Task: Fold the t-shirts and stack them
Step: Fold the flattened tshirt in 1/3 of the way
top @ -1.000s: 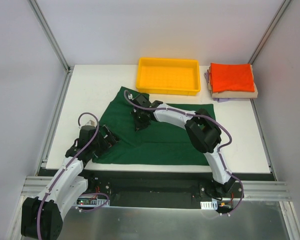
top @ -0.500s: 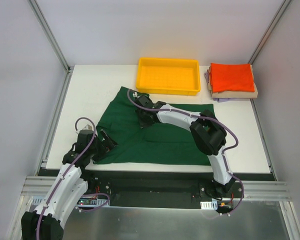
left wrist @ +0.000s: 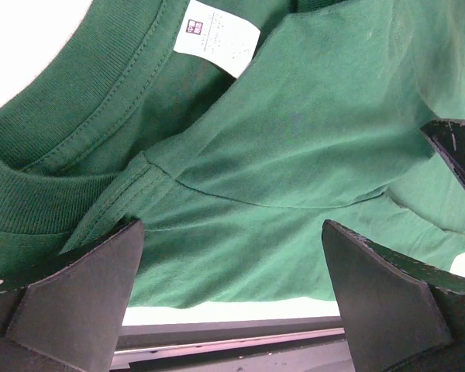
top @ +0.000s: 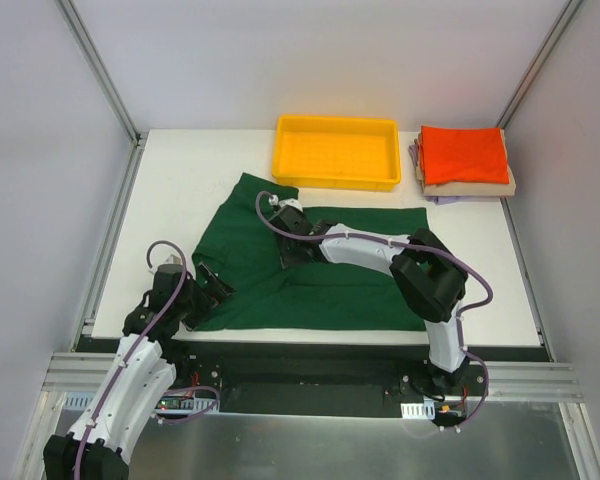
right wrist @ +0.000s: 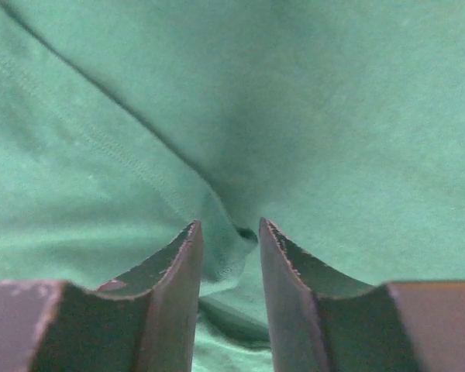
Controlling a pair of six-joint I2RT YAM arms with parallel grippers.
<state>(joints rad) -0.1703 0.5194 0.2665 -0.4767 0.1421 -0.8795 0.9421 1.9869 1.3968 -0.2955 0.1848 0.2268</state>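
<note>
The dark green t-shirt (top: 330, 285) lies spread across the middle of the table, its left part folded over. My right gripper (top: 288, 250) is low on its upper left part. In the right wrist view the right gripper (right wrist: 229, 226) has its jaws a little apart, with a small ridge of green cloth (right wrist: 225, 248) loose between them. My left gripper (top: 208, 285) hovers wide open over the shirt's near left edge. The left wrist view shows the left gripper (left wrist: 231, 226) above the collar (left wrist: 46, 155) and white label (left wrist: 217, 39). Orange-red (top: 464, 154), tan (top: 480, 187) and lavender (top: 432, 199) folded t-shirts are stacked at the back right.
A yellow plastic tray (top: 336, 182) stands at the back centre, just beyond the green shirt. The table's near edge (left wrist: 232, 314) runs right under the left gripper. Metal frame posts rise at the table's back corners.
The right jaws have parted from shut and the right gripper has shifted slightly to the right. The left arm has drawn back toward the near left edge, still open.
</note>
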